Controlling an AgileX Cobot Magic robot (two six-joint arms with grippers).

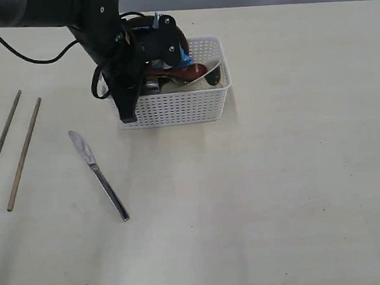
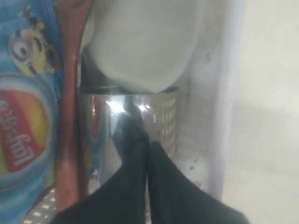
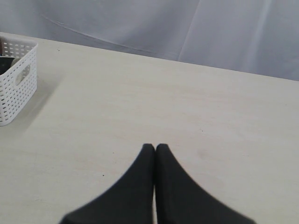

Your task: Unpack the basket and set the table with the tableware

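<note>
Unpacking partly done: on the desk (image 1: 277, 175), basket (image 1: 175, 111) at 12 o'clock holds bowl (image 2: 140, 42), steel cup (image 2: 159, 116) and spoon (image 1: 186, 71); knife (image 1: 99, 175) and two chopsticks (image 1: 25, 154) lie out toward 9 o'clock. At the cup, left fingers (image 2: 133, 154) pressed together, grip unclear; right fingers (image 3: 145, 172) together, empty.

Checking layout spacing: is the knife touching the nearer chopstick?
Apart. The exterior view shows bare table between the knife and the nearer chopstick.

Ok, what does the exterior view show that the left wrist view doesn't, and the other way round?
Exterior only: the knife and two chopsticks lying on the table outside the basket. Left wrist only: the cartoon print on the chip bag and the steel cup close up. Both: the basket, bowl, spoon and shut left gripper.
</note>
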